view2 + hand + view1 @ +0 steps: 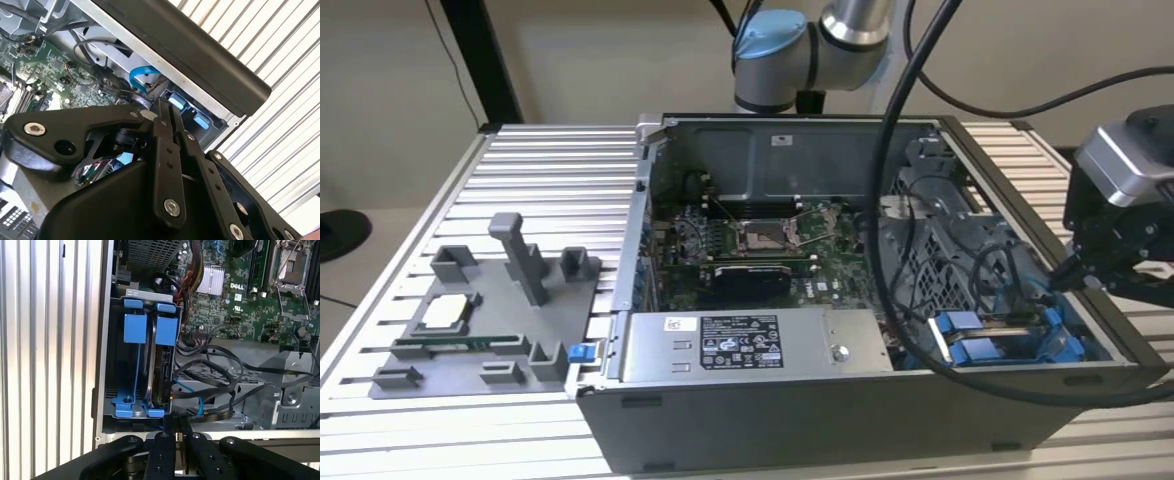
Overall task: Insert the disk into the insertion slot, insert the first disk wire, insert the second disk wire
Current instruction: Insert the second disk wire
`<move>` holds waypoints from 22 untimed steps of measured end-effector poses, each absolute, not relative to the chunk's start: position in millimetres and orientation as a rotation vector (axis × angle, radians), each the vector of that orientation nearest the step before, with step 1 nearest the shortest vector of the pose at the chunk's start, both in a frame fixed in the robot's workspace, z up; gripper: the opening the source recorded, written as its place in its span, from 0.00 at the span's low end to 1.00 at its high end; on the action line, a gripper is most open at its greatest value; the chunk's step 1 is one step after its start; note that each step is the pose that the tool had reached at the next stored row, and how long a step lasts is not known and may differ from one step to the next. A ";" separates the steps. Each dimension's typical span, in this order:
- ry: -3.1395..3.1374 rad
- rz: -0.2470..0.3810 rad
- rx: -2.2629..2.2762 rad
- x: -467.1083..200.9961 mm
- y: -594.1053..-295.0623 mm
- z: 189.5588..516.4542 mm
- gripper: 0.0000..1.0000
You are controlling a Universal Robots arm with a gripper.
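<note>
First wrist view: disk (pixel 162 365) seemingly beyond end effector (pixel 176 432).

Arm (pixel 821 45): grey tube and blue-capped joint behind the case (pixel 854 300), at its rear wall, above the open interior.
Wrist (pixel 1121 215): black and silver head at the case's side on the exterior view's right, just outside the wall, tilted down toward the near corner.
Gripper (pixel 176 426): black linkage fingers pressed together to a narrow tip, no gap visible in both wrist views (pixel 167 112).
Gripper position: tip over the case rim at that corner, pointing inward; whether it touches anything cannot be told.
</note>
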State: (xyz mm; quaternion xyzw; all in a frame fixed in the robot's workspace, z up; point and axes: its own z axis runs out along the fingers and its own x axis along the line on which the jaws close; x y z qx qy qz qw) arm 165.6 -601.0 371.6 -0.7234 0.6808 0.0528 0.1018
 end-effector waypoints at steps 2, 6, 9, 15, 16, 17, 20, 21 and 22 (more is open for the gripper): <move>2.013 0.156 -2.134 163.7 -600.4 372.1 0.00; 2.017 0.155 -2.130 159.6 -599.1 373.2 0.00; 2.020 0.154 -2.127 156.7 -598.0 375.4 0.00; 2.024 0.154 -2.122 150.3 -596.3 378.8 0.00; 2.025 0.154 -2.122 149.2 -596.1 379.3 0.00; 2.026 0.154 -2.121 148.1 -595.8 379.7 0.00; 2.027 0.154 -2.120 144.9 -595.2 380.6 0.00; 2.028 0.154 -2.120 143.8 -595.1 380.9 0.00; 2.028 0.154 -2.119 142.8 -595.0 381.1 0.00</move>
